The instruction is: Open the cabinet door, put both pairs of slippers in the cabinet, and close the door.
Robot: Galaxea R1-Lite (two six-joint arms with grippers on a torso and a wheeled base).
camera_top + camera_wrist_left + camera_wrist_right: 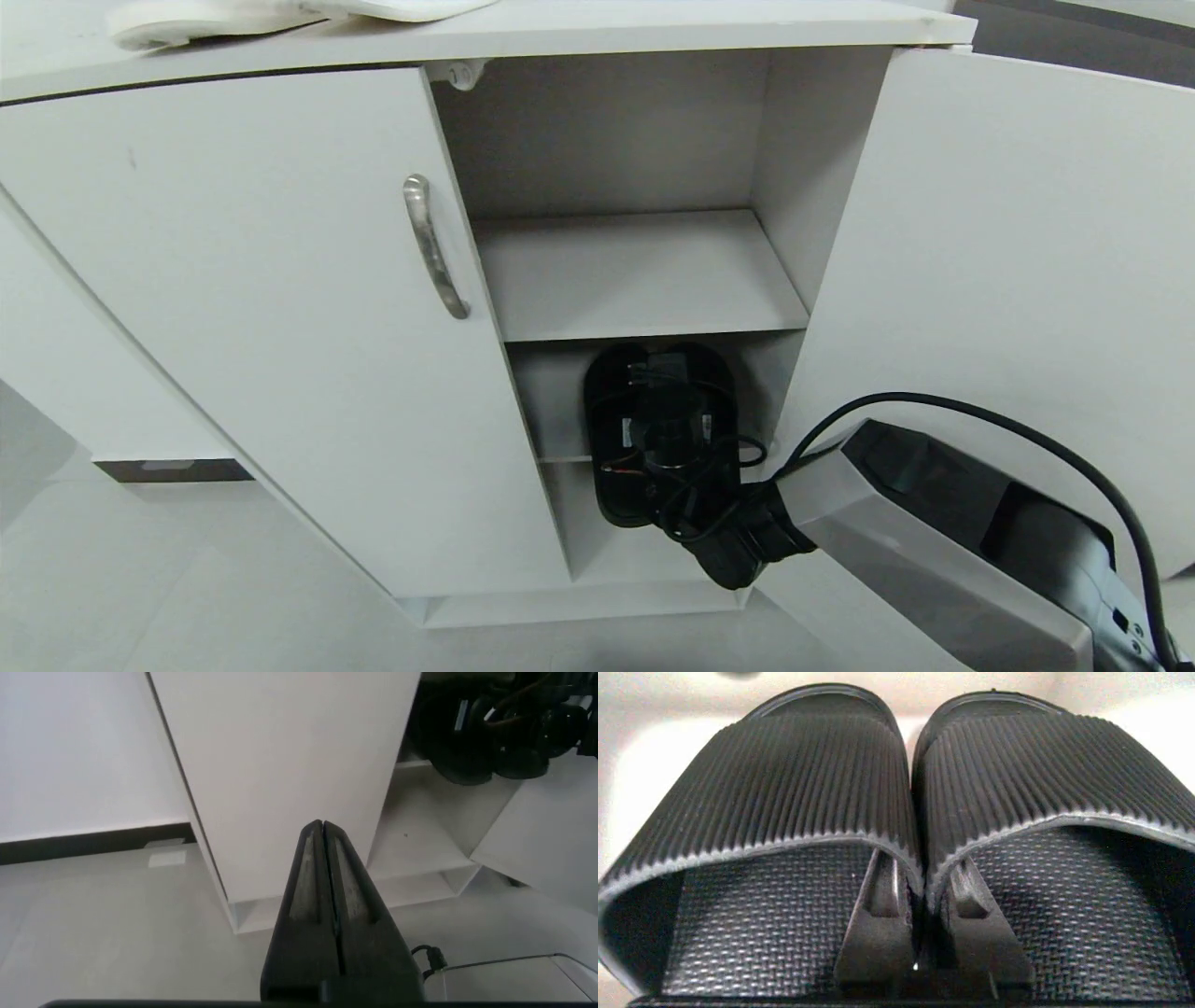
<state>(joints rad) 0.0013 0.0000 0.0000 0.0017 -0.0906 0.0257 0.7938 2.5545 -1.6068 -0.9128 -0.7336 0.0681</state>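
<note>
Right gripper [920, 873], fingers [873, 924] clamped on the adjoining strap edges of a pair of black ribbed slippers [813, 775], held at lower centre of the head view inside the cabinet [653, 37], beneath its middle shelf [635, 280]. Right door [1008, 280] open at frame right; left door [233, 308] closed. Left gripper [322, 859], fingers together, faces the left door's lower edge.
</note>
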